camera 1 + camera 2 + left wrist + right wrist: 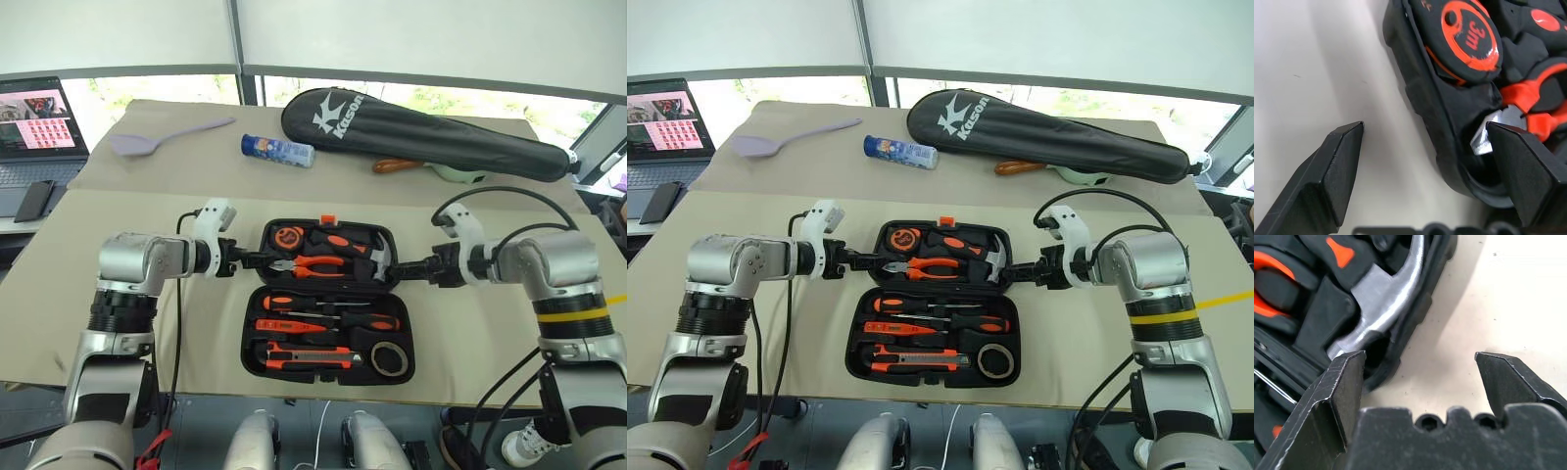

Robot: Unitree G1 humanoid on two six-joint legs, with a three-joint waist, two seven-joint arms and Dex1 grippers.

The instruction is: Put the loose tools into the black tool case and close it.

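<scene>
The worktop, under a tan cloth, carries everything within reach of both arms. Far back lies one long racket bag, well apart from the work and no part of it. The case lies open and flat in the middle, hinge running across, so both halves face up: the far half holds one tape measure, one pair of pliers and one hammer; the near half holds the task's tools, each pressed into its moulded slot, which keeps them from spilling when the lid swings. Counted there: two screwdrivers, one red tester, one knife and one tape roll. No loose tool shows on the cloth, so the packing looks done and closing is left. The left gripper and right gripper stand at the two ends of the far half, a symmetric pose that suits lifting that half evenly and folding it toward the near one. Both sets of fingers are spread wide and grasp nothing; in the wrist views each pair straddles the far half's rim, one finger over the tools, one over the cloth. Further back sit one laptop, one spatula and one bottle.
</scene>
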